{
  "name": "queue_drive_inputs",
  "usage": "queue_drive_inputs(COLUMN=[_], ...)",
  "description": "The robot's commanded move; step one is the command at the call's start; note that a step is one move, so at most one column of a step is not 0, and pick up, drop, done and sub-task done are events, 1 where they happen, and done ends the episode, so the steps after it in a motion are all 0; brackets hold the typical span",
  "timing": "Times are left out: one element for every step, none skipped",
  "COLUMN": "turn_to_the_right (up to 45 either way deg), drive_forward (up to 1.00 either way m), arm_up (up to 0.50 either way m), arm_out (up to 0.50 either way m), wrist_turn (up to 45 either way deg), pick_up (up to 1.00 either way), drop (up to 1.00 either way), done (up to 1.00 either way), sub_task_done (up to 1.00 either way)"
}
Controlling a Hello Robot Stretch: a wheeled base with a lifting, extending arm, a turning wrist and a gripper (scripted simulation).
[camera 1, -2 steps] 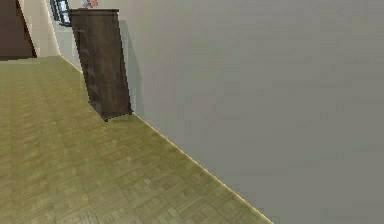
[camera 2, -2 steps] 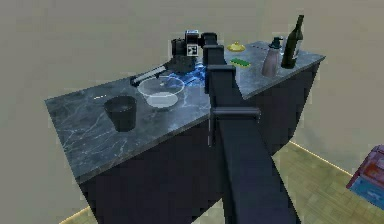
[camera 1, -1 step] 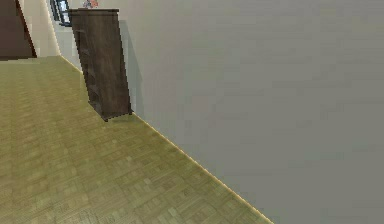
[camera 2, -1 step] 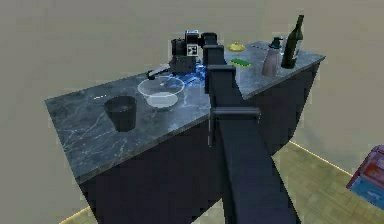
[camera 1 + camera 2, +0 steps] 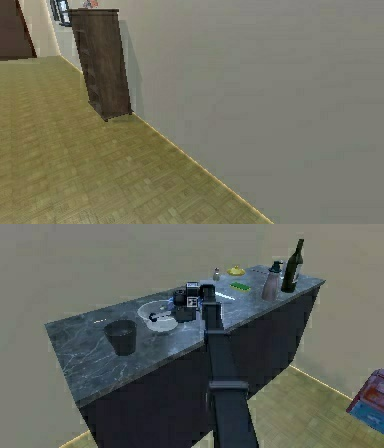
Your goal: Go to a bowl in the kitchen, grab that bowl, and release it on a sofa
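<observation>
Looking ahead in the forward view, a dark chest of drawers (image 5: 105, 62) stands against the grey wall (image 5: 260, 90). In the arm side view the arm (image 5: 222, 364) reaches over the desk (image 5: 80, 339), with its fingers (image 5: 166, 317) at the white bowl (image 5: 150, 314), which sits on the desk top. I cannot tell whether the fingers grip it. The approach looks done to me; the lift, the carry and the release on the sofa are left.

floor (image 5: 90, 160): olive parquet | wall (image 5: 260, 90): plain grey, along forward view's right | dresser (image 5: 105, 65): tall, dark wood, against wall | doorway (image 5: 15, 30): dark, top left
</observation>
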Motion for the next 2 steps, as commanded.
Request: queue_drive_inputs(turn_to_the_right=[0.0,0.0], drive_forward=[0.00,0.00], arm_up=[0.00,0.08], arm_out=[0.00,0.00], wrist_turn=[0.0,0.0], pick_up=[1.00,0.00], drop=[0.00,0.00], done=[0.00,0.00], sub_task_done=[0.00,0.00])
